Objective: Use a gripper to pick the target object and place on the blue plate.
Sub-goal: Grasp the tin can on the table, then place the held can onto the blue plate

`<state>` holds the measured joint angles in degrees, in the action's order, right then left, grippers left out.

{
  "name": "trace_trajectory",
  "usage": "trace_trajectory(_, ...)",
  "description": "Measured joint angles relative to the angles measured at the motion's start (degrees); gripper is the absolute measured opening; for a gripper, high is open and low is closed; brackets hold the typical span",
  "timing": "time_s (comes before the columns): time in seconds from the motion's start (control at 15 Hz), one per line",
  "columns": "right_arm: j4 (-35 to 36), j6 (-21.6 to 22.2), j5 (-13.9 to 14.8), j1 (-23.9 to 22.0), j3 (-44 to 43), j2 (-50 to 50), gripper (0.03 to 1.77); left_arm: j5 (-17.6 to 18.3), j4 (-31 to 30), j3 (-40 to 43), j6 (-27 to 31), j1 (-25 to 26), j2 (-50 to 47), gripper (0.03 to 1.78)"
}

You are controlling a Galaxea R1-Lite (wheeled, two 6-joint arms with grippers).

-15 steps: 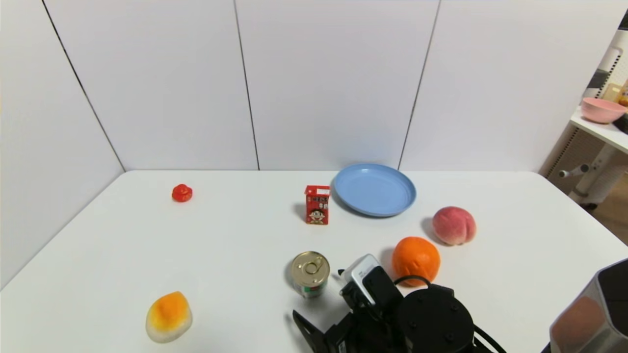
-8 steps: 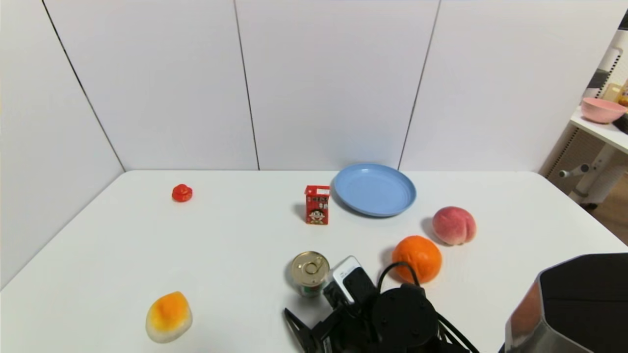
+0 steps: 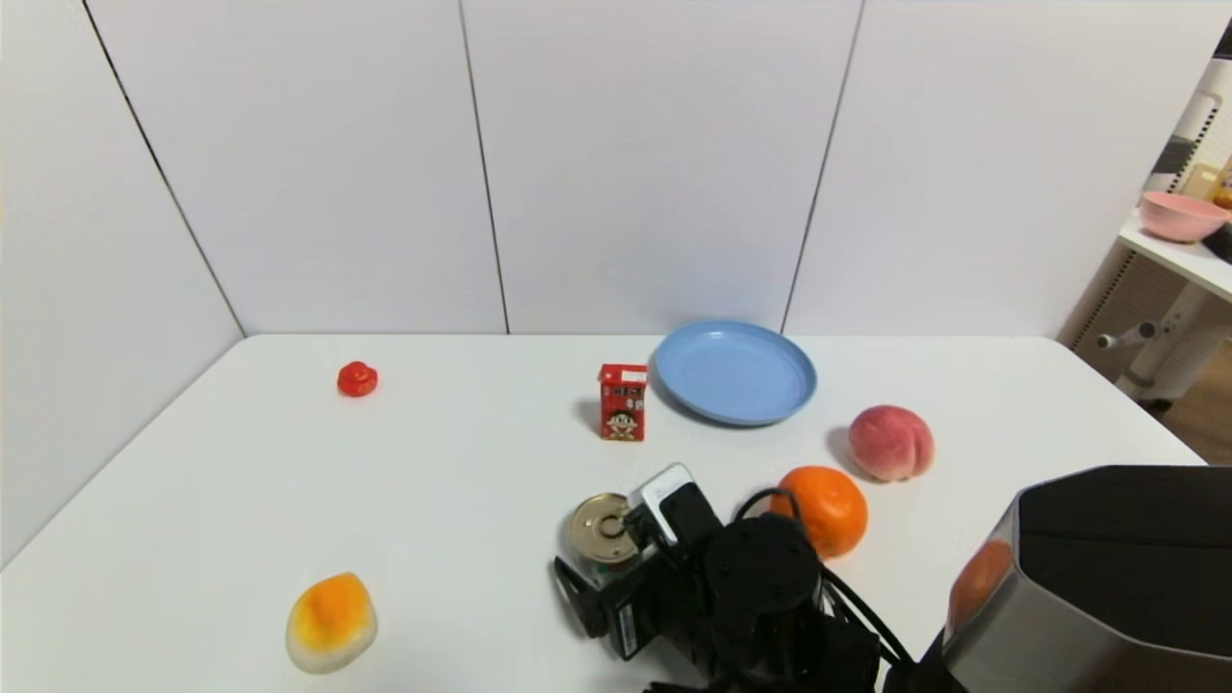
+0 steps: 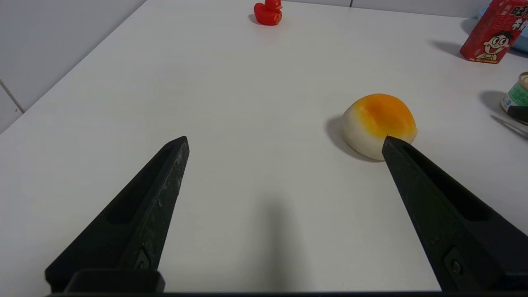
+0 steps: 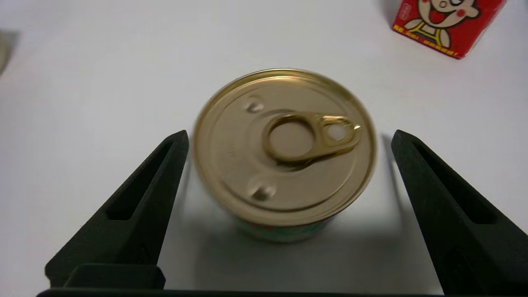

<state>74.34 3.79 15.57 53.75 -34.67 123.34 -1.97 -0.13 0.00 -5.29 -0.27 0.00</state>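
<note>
Can (image 5: pixel 284 148) — squat, gold pull-tab lid, green-and-white label — upright between spread right pincer (image 5: pixel 288 138) fingers.

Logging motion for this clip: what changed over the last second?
The right gripper moved forward and left, bringing its open fingers to either side of the can; no grip yet. The can, blue plate, carton and orange stayed put. Left gripper is open above the table.

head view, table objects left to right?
Yellow-orange and white bun → small red item → can, with the right gripper open around it → red carton → blue plate → orange → peach.
</note>
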Motion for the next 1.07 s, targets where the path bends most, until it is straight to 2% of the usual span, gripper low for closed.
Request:
trace_trajectory(0.27, -0.67, 0.22, 0.0, -1.13, -1.51, 0.68, 1.69, -0.02, 0.0, 0.0, 0.0, 0.0, 0.0, 1.69)
trace_trajectory(0.53, -0.96, 0.3, -0.09, -1.27, -1.95, 0.85, 1.11, -0.02, -0.02, 0.0, 0.0, 0.0, 0.0, 1.69)
trace_trajectory(0.6, -0.99, 0.32, -0.09, -1.3, -1.96, 0.88, 1.04, -0.02, -0.02, 0.0, -0.02, 0.0, 0.0, 1.69)
trace_trajectory(1.07, -0.83, 0.45, 0.16, -1.3, -2.16, 0.59, 1.0, 0.0, 0.0, 0.0, 0.0, 0.0, 0.0, 1.69)
